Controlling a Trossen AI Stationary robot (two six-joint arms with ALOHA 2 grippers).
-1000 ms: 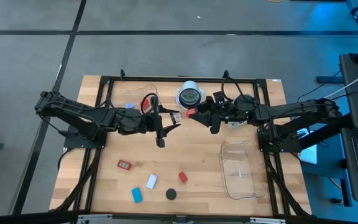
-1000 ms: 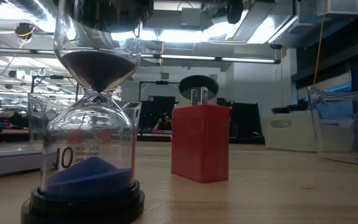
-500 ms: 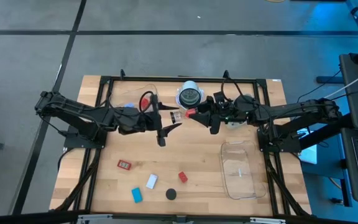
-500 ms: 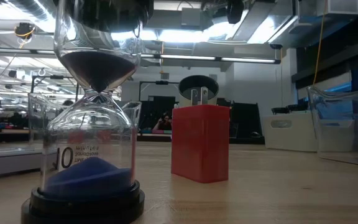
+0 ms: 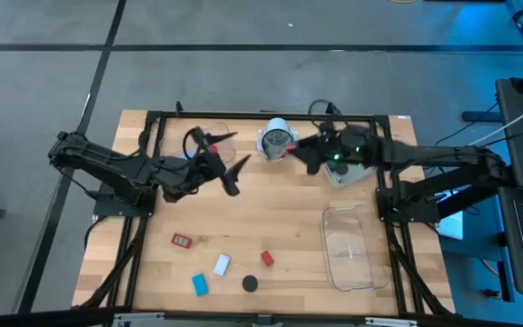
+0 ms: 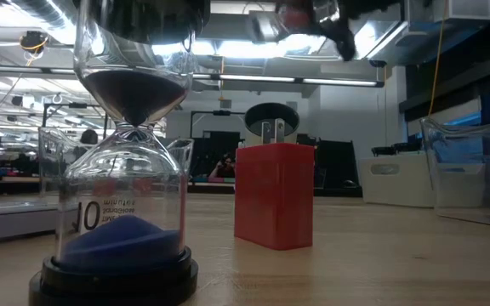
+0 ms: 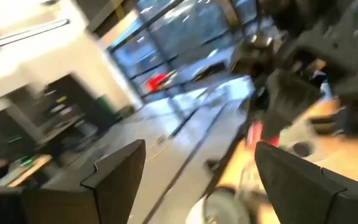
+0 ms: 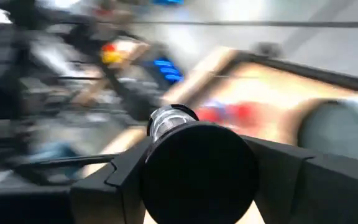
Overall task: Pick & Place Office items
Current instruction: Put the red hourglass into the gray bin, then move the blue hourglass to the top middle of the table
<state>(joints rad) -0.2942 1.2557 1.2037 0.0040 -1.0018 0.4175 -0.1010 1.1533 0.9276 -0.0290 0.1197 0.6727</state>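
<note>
My right gripper point(image 5: 291, 152) hovers over the table's far middle, beside the white-rimmed round object point(image 5: 278, 139). It is shut on a small item with a dark round body point(image 8: 197, 168) and a silvery end point(image 8: 171, 119); the low view shows a red blur on it point(image 6: 293, 15). My left gripper point(image 5: 237, 175) hangs open left of it, its fingers point(image 7: 114, 171) apart with nothing between. On the near table lie a red-framed tag point(image 5: 182, 240), a white block point(image 5: 222, 264), a blue block point(image 5: 200, 284), a red plug block point(image 5: 267, 259) and an hourglass point(image 6: 126, 170). My right gripper pinches the item's dark round body point(image 8: 160, 155) between its two fingers, one on each side. The fingers reach roughly level from the table's right. The silvery end sticks out past the fingertips toward the left. The item hangs lifted well clear of the table.
A clear tray point(image 5: 348, 245) lies at the right near side and another clear tray point(image 5: 218, 138) at the far left, close behind my left gripper. A white thing point(image 5: 348, 174) sits under my right arm. Bare wood lies between the two arms.
My left gripper has opened, let go of the item that both grippers held between them, and drawn back toward the table's left while turning. My right gripper has carried the item toward the far edge, up beside the white-rimmed round object.
</note>
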